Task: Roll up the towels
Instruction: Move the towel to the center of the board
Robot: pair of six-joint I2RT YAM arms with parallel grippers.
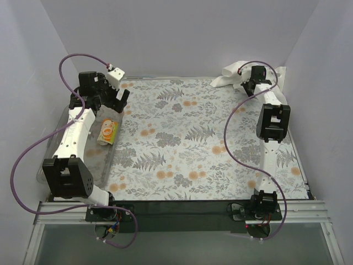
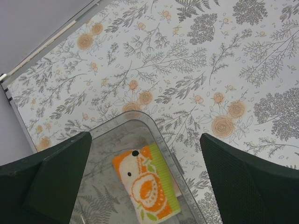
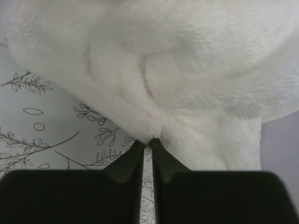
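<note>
Right wrist view is a little over half filled by the white towel (image 3: 187, 70). Its edges run out of frame above and to both sides, so neither its full shape nor any tag can be made out. From the top external view the towel lies bunched at the far right corner of the tabletop (image 1: 182, 143), partly hidden behind the arm, and the fingers can be seen there.

The right hand (image 3: 147, 144) has its two dark fingers drawn nearly together, only a thin slit between them. A fold of the white towel is pinched at their tips. The rest of the towel bulges directly ahead of and above the hand, with the fern-patterned tabletop showing below and to the left of the fingers.

The left hand (image 2: 145, 147) stands spread wide, holding nothing and touching nothing. Between and below its fingers sits the printed cloth (image 2: 147, 186), orange and green on white. It lies as a compact bundle inside a clear tray (image 2: 156, 123). The near end of both cloth and tray is cut off by the bottom of the frame.
</note>
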